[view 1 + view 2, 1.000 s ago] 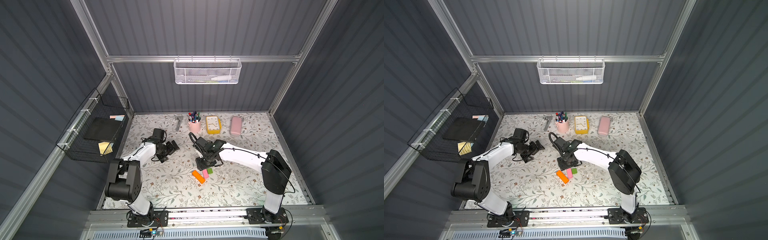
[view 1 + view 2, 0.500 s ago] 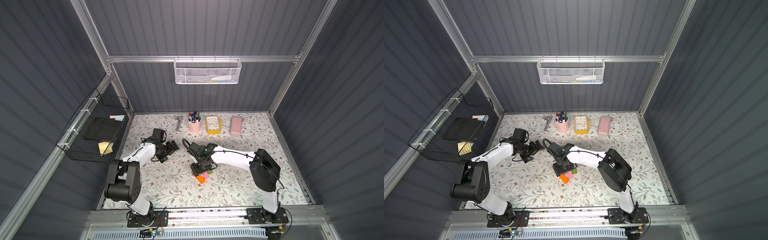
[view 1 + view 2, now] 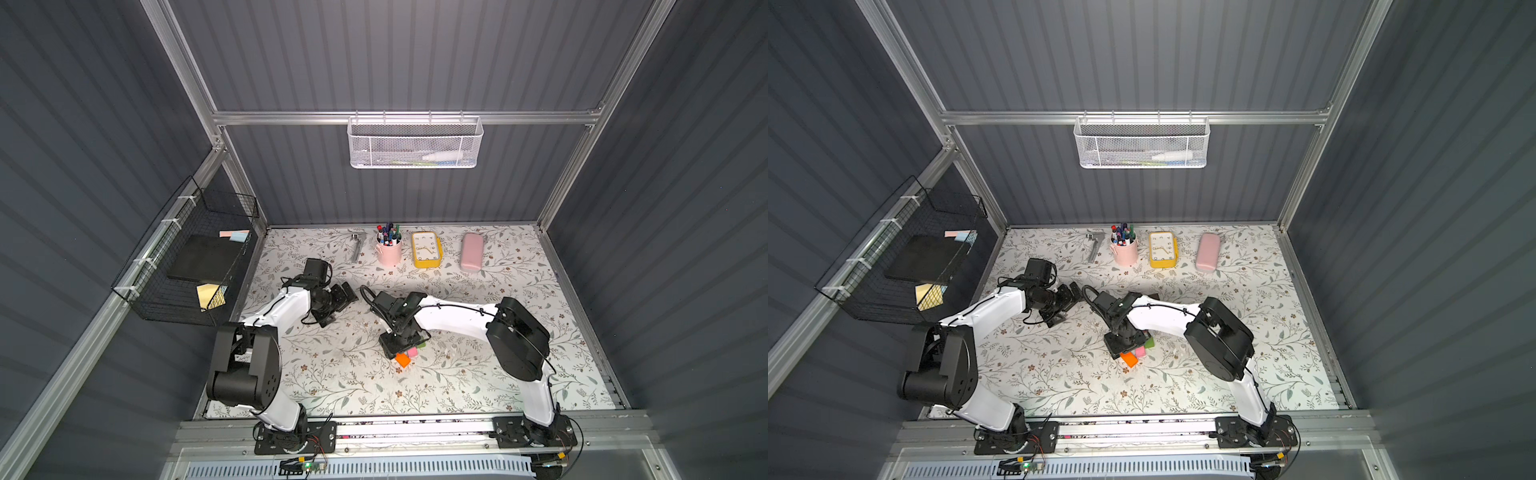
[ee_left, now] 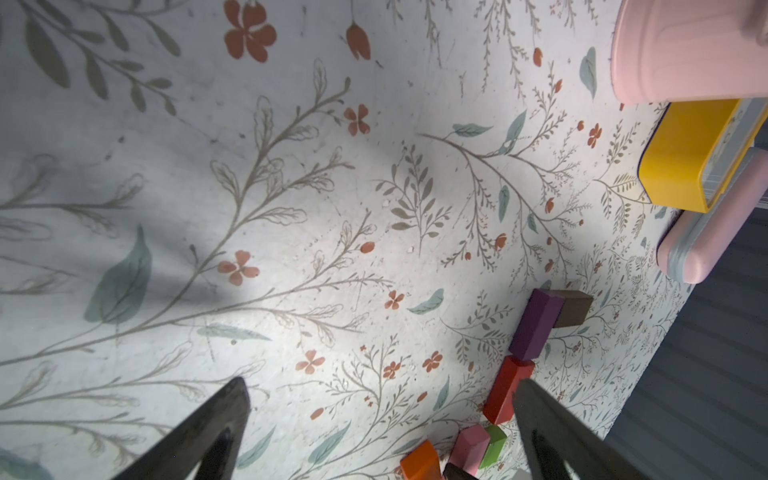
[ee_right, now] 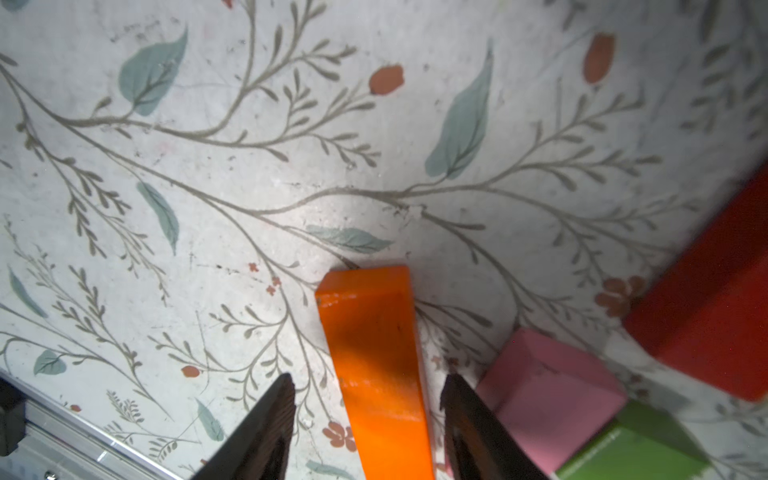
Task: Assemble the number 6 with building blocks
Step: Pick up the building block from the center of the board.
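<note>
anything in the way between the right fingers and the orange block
Nothing visible. In the right wrist view the right gripper straddles the orange block, with bare mat showing on either side of it. The pink block lies just outside the fingers, not between them.

In a top view you see the right gripper [image 3: 1121, 348] pointing down at the centre of the frame, over a tight cluster where the orange block [image 3: 1129, 360], pink block [image 3: 1140, 352] and green cube [image 3: 1149, 343] peek out at its lower right, with the yellow clock [image 3: 1163, 249] well above them.
</note>
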Controlling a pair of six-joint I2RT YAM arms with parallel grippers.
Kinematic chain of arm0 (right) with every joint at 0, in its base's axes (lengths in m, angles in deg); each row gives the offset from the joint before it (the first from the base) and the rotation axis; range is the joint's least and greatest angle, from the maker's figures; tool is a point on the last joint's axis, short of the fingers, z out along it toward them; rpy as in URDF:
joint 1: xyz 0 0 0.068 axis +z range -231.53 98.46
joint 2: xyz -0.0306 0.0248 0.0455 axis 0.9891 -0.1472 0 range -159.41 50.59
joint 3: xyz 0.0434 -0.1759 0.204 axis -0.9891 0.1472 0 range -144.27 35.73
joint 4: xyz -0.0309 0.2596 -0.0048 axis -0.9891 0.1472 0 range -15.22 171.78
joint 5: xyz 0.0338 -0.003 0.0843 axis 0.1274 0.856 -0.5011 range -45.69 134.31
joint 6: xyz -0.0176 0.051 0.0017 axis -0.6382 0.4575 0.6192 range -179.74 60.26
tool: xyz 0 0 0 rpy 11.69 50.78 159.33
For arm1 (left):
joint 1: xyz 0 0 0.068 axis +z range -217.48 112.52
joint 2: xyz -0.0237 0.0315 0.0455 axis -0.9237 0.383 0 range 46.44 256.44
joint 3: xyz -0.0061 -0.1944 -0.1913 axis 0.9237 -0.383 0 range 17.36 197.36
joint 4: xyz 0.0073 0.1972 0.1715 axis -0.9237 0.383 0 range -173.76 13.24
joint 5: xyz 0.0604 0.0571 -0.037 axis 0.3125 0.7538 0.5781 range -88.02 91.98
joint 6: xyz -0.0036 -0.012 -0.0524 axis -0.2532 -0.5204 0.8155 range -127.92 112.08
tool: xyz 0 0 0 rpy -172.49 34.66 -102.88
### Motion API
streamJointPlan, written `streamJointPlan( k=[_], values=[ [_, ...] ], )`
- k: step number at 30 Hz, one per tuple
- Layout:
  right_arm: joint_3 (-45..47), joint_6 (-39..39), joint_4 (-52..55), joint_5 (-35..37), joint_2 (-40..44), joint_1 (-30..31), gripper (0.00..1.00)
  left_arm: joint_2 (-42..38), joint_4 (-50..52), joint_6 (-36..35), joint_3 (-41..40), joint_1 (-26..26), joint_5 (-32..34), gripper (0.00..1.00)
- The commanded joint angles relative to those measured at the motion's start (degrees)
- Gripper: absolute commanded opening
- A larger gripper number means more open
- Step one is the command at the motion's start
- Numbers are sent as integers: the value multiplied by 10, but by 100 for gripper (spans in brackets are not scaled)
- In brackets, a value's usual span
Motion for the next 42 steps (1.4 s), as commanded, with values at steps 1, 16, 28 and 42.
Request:
streamJointPlan(
  k=[1, 16, 28, 42],
  values=[
    [4, -5, 3, -5, -5, 3, 59, -19, 11, -8, -9, 6, 8, 99],
    [20, -10, 6, -4, -12, 4, 51, -28, 11, -6, -17, 7, 10, 99],
    [14, -19, 15, 2, -14, 10, 40, -29, 8, -5, -18, 7, 12, 99],
    [11, -26, 24, 30, -9, 15, 28, -37, 6, 0, -25, 8, 16, 99]
  ],
)
